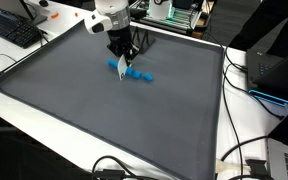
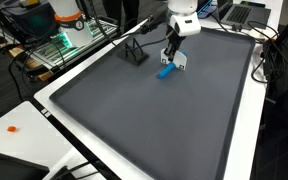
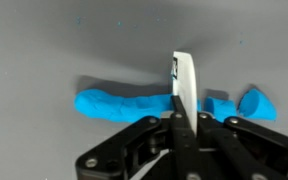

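Wrist view, left to right: one long roll of soft blue modelling clay lies flat on the grey matted tabletop; the tool, its jaws closed tight on one flat white plastic blade, holds the blade on edge at the roll's right end; just beyond lie two small blue clay chunks. The roll looks light, pliable and slightly tacky, so a hard pinch would likely dent it, and it is best taken gently across its thicker middle. The blade appears thin and stiff, best held by its flat faces.
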You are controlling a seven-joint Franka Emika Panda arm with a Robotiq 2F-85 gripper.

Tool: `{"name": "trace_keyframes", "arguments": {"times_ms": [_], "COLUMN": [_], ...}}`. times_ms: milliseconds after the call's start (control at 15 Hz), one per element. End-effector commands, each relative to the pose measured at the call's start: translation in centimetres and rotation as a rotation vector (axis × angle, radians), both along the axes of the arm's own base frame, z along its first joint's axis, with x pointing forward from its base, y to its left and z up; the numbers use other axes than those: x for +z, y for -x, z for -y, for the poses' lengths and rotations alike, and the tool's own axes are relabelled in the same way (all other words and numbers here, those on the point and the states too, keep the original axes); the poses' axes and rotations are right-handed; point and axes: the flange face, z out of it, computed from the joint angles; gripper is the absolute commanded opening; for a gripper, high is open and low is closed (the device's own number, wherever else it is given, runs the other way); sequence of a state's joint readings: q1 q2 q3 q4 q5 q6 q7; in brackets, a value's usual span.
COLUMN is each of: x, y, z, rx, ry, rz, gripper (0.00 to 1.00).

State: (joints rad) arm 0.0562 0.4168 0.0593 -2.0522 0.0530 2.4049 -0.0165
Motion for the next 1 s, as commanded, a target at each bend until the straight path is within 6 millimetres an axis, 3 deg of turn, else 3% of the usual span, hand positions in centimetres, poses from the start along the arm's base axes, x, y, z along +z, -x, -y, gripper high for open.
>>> {"name": "trace_keyframes", "arguments": {"times_ms": [0, 333, 933], "x": [-1.9, -1.2, 2.3], "y": [0.6, 0.5, 0.2], "z": [-1.3, -0.7, 0.3], "rx": [0.022, 0.028, 0.006], "ry": [-0.056, -0.024, -0.012], "rz": [-0.036, -0.031, 0.017], "gripper": [0.01, 0.01, 0.01]}}
